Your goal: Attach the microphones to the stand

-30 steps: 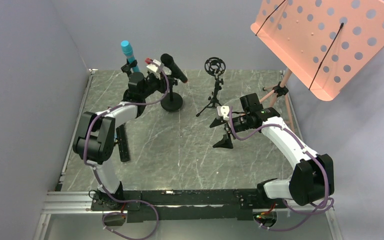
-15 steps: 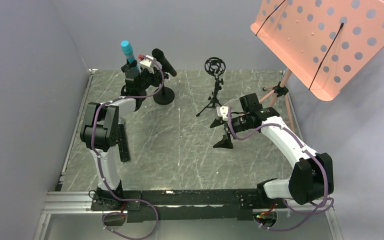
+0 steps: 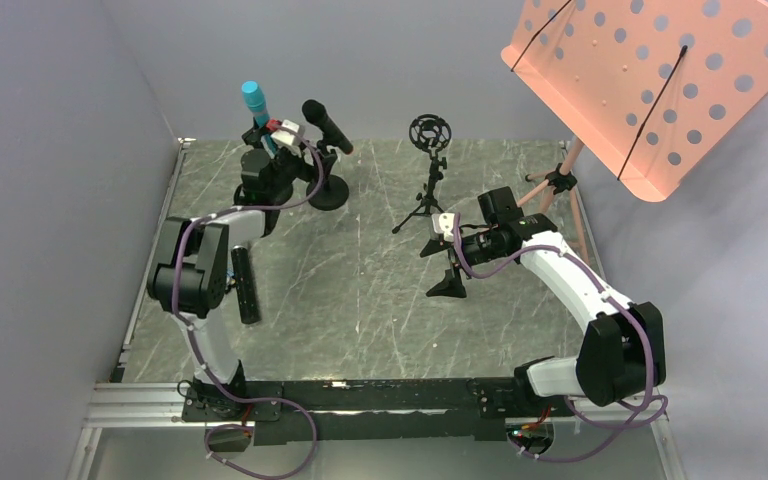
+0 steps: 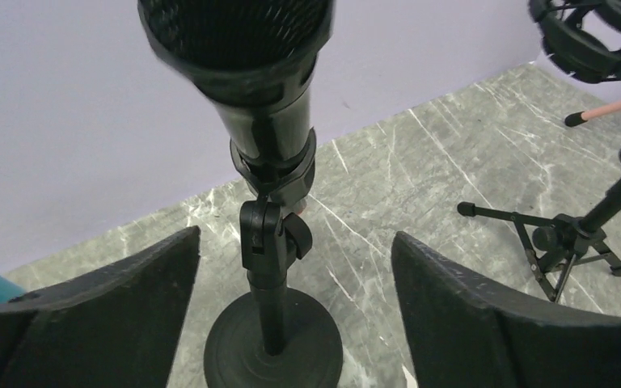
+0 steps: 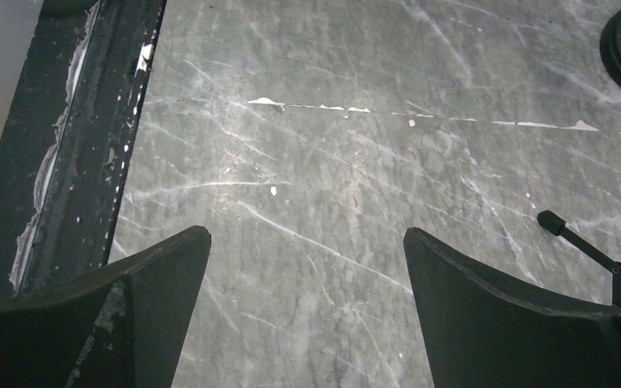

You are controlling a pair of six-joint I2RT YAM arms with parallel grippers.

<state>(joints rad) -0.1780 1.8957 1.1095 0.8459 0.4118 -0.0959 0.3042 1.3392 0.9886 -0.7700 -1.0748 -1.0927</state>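
Observation:
A black microphone (image 3: 326, 126) sits tilted in the clip of a round-base stand (image 3: 328, 192) at the back left. In the left wrist view that microphone (image 4: 251, 73) rises above the clip, with a bit of orange under it, over the stand base (image 4: 273, 343). My left gripper (image 3: 287, 132) is open just left of it. The stand post lies between the spread fingers (image 4: 129, 307) without touching them. The turquoise microphone (image 3: 253, 100) stands upright behind my left gripper. My right gripper (image 3: 445, 228) hangs open over bare table (image 5: 307, 315).
A tripod stand with a ring mount (image 3: 430, 131) stands at the back centre, and its leg (image 5: 582, 242) shows in the right wrist view. A long black bar (image 3: 245, 285) lies on the left. An orange music stand (image 3: 650, 80) overhangs the right.
My left gripper moved back and left with the black microphone and its stand, then opened and let go. The right arm has barely moved.

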